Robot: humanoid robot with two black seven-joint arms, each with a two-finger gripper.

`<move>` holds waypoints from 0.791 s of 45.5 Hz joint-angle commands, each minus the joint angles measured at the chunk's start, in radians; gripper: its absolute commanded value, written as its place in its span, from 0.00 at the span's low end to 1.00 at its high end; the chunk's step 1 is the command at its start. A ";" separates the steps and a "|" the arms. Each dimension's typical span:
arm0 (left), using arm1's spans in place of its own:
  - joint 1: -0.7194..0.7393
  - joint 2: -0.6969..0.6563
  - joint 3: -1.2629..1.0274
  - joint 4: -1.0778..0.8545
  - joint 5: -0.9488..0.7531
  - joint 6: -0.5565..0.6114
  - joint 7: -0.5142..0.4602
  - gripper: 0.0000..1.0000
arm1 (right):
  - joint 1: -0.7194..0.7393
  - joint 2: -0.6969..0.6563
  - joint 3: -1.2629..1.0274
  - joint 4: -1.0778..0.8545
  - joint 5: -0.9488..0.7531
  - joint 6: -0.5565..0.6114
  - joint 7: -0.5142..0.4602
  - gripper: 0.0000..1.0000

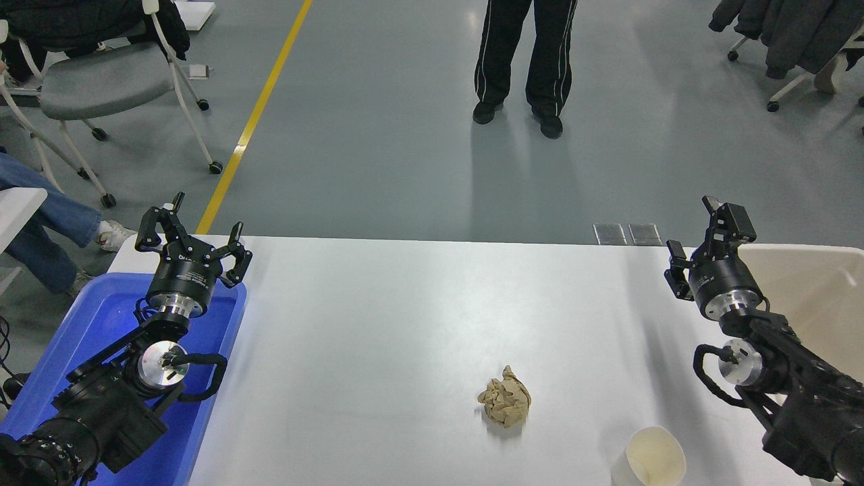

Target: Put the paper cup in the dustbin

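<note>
The paper cup (651, 459), white with a cream inside, stands upright at the table's front edge, right of centre, partly cut off by the picture's bottom. The dustbin (810, 297), beige with a rounded rim, stands at the table's right end. My right gripper (702, 233) is open and empty, raised near the table's far right edge beside the dustbin's left rim, well behind the cup. My left gripper (192, 233) is open and empty, parked over the blue tray at the lower left.
A crumpled tan paper ball (505, 401) lies left of the cup. A blue plastic tray (101, 324) sits at the table's left end. A person's legs (523, 61) stand beyond the far edge. Chairs stand at the far left and right.
</note>
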 commanded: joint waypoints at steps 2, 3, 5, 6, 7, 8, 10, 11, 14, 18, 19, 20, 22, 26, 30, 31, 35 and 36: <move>0.000 0.000 0.000 0.000 0.000 0.000 0.000 1.00 | -0.018 -0.099 -0.005 0.194 -0.002 -0.014 -0.112 1.00; 0.000 0.000 0.000 0.000 0.000 0.000 0.000 1.00 | -0.019 -0.118 -0.006 0.229 -0.008 -0.016 -0.122 1.00; 0.000 0.000 0.000 0.000 0.000 0.000 0.000 1.00 | -0.030 -0.156 -0.014 0.295 -0.019 -0.020 -0.133 1.00; 0.000 0.000 0.000 0.000 0.000 0.000 0.000 1.00 | -0.036 -0.183 -0.029 0.329 -0.026 -0.020 -0.133 1.00; 0.000 0.000 0.000 0.000 0.000 0.000 0.000 1.00 | -0.036 -0.202 -0.043 0.354 -0.037 -0.020 -0.133 1.00; 0.000 0.000 0.000 0.000 0.000 0.000 0.000 1.00 | -0.036 -0.225 -0.063 0.378 -0.052 -0.020 -0.133 1.00; 0.000 0.000 0.000 0.000 0.000 0.000 0.000 1.00 | -0.036 -0.271 -0.103 0.424 -0.087 -0.022 -0.132 1.00; 0.000 0.000 0.000 0.000 0.000 0.000 0.000 1.00 | -0.036 -0.294 -0.121 0.450 -0.107 -0.022 -0.132 1.00; 0.000 0.000 0.000 0.000 0.000 0.000 0.000 1.00 | -0.036 -0.365 -0.164 0.518 -0.167 -0.020 -0.130 1.00; 0.000 0.000 0.000 0.000 0.000 0.000 0.000 1.00 | -0.023 -0.434 -0.245 0.558 -0.250 -0.020 -0.132 1.00; 0.000 0.000 0.000 0.000 0.000 0.000 0.000 1.00 | -0.018 -0.449 -0.268 0.562 -0.269 -0.020 -0.132 1.00; 0.000 0.000 0.000 0.000 0.000 0.000 0.000 1.00 | -0.010 -0.466 -0.290 0.570 -0.281 -0.022 -0.132 1.00; 0.000 0.000 -0.001 0.000 0.000 0.000 0.000 1.00 | 0.005 -0.495 -0.319 0.585 -0.292 -0.023 -0.130 1.00; 0.000 0.000 0.000 0.000 0.000 0.000 0.000 1.00 | 0.023 -0.556 -0.354 0.627 -0.315 -0.019 -0.132 1.00; 0.000 0.000 0.000 0.000 0.000 0.000 0.000 1.00 | 0.034 -0.630 -0.382 0.700 -0.396 -0.017 -0.132 1.00; 0.000 0.000 0.000 0.000 0.000 0.000 0.000 1.00 | 0.037 -0.644 -0.390 0.720 -0.422 -0.017 -0.133 1.00; 0.000 0.000 0.000 0.000 0.000 0.000 0.000 1.00 | 0.062 -0.699 -0.452 0.776 -0.560 -0.017 -0.130 1.00; 0.000 0.000 0.000 0.000 0.000 0.000 0.000 1.00 | 0.072 -0.713 -0.474 0.782 -0.603 -0.019 -0.129 1.00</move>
